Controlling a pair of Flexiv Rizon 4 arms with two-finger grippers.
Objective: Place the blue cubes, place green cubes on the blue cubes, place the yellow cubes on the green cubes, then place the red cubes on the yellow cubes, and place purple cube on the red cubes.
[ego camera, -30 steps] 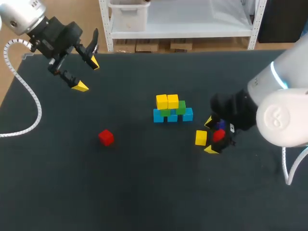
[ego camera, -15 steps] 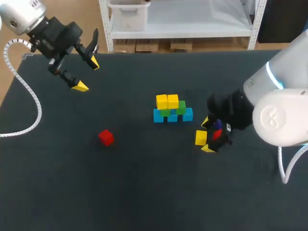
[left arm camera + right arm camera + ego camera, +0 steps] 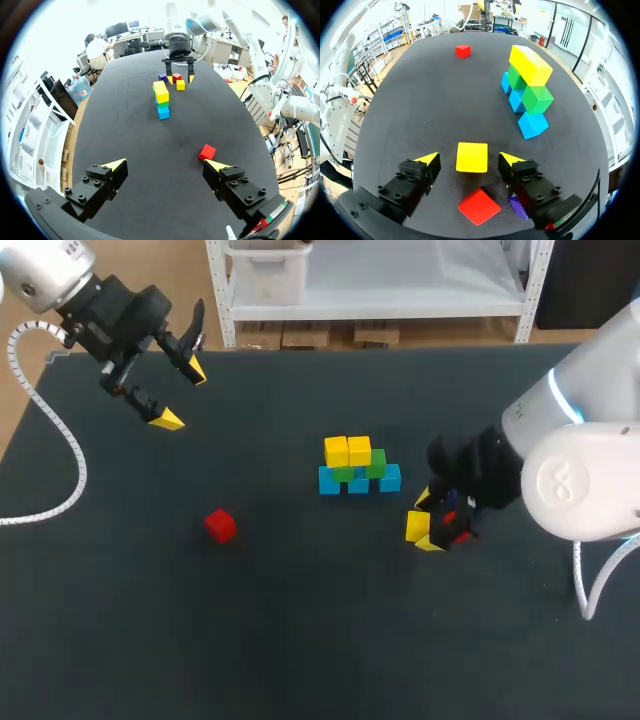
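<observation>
A stack stands mid-table: blue cubes (image 3: 358, 482) at the base, green cubes (image 3: 376, 462) on them, two yellow cubes (image 3: 347, 451) on top. To its right lies a loose yellow cube (image 3: 417, 526), (image 3: 472, 156), between the fingers of my right gripper (image 3: 427, 521), (image 3: 469, 157). A gap shows on each side, so that gripper is open. A red cube (image 3: 479, 206) and a purple cube (image 3: 518, 207) lie under its palm. Another red cube (image 3: 220, 525), (image 3: 206, 152) lies at the left. My left gripper (image 3: 182, 395), (image 3: 166, 165) hangs open and empty above the far left.
The dark table (image 3: 300, 620) has bare room across its front and between the lone red cube and the stack. The stack (image 3: 530, 65) stands close ahead of the right gripper, off to one side.
My right gripper has barely moved, with its fingers drawing closer together. The left arm has stayed still.
</observation>
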